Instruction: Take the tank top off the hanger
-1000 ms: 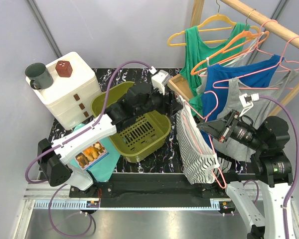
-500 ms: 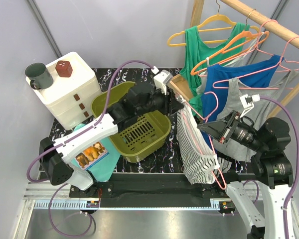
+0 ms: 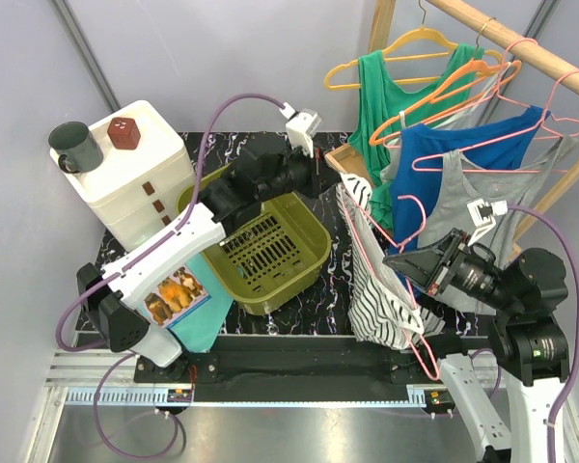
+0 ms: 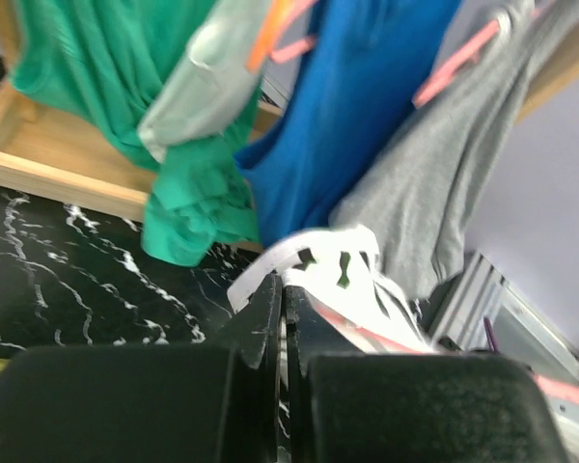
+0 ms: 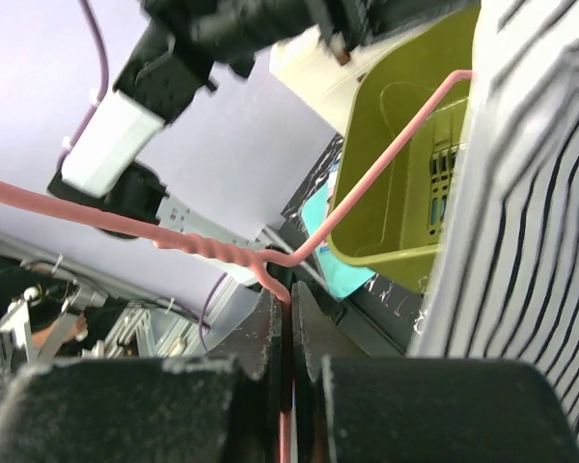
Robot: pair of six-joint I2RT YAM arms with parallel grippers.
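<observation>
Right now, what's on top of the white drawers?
A dark mug and a small red block stand on the drawers. Inside the mug is too dark to tell.

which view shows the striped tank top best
Top external: the striped tank top shows nearly whole. Left wrist shows only an edge pinched in the left fingers; right wrist, a striped panel beside the pink hanger.

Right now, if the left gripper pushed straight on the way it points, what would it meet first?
The left gripper is shut on the striped tank top; beyond it, the hanging blue tank top looks first in line, though depth is unclear.
</observation>
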